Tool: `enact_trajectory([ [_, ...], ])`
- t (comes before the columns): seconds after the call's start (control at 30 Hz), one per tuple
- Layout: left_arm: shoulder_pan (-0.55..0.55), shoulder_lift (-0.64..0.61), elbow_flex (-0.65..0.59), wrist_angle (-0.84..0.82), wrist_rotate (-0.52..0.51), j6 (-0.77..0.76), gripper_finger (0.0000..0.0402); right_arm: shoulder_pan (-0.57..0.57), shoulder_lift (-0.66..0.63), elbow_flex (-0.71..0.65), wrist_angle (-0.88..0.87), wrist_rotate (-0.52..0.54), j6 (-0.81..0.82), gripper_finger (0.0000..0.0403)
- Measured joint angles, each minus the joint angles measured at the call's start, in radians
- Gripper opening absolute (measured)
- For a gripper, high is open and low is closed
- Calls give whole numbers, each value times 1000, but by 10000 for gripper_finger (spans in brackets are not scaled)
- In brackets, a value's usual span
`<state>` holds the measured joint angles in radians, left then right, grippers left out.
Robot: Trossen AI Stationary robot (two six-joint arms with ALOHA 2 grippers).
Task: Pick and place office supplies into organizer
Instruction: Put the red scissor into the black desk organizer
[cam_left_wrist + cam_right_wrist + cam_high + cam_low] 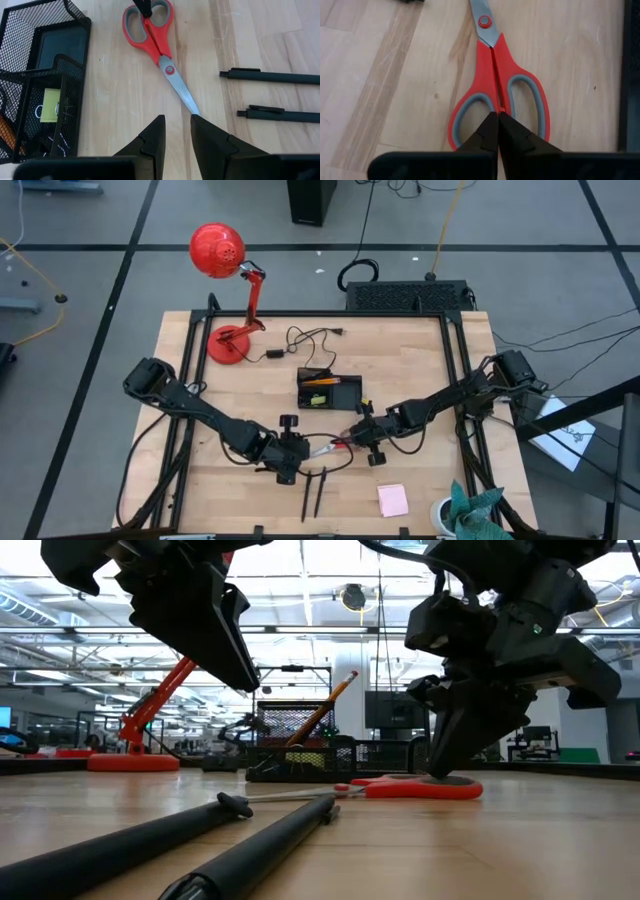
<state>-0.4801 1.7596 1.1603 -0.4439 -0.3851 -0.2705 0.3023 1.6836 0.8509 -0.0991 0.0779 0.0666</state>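
Right gripper (497, 116) fingers pinched shut on scissors (496, 70) handle bridge — left gripper (176, 120) fingers part-open, empty, at blade tip.

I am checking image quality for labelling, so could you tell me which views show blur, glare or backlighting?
Low view: the two pens nearest the lens are soft, and both grippers read as dark silhouettes against bright ceiling lights. Left wrist view: the scissors are sharp, evenly lit. Right wrist view: right gripper crisp, no glare. High view: even light, faint shadows.
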Motion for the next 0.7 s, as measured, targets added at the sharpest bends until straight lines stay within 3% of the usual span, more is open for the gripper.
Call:
enact_trajectory([
  [0.37, 0, 0, 0, 0, 1, -2, 97, 1, -2, 1, 3, -60, -4, 3],
  [0.7, 0, 0, 0, 0, 2, -5, 97, 1, -1, 1, 2, -84, 0, 109],
])
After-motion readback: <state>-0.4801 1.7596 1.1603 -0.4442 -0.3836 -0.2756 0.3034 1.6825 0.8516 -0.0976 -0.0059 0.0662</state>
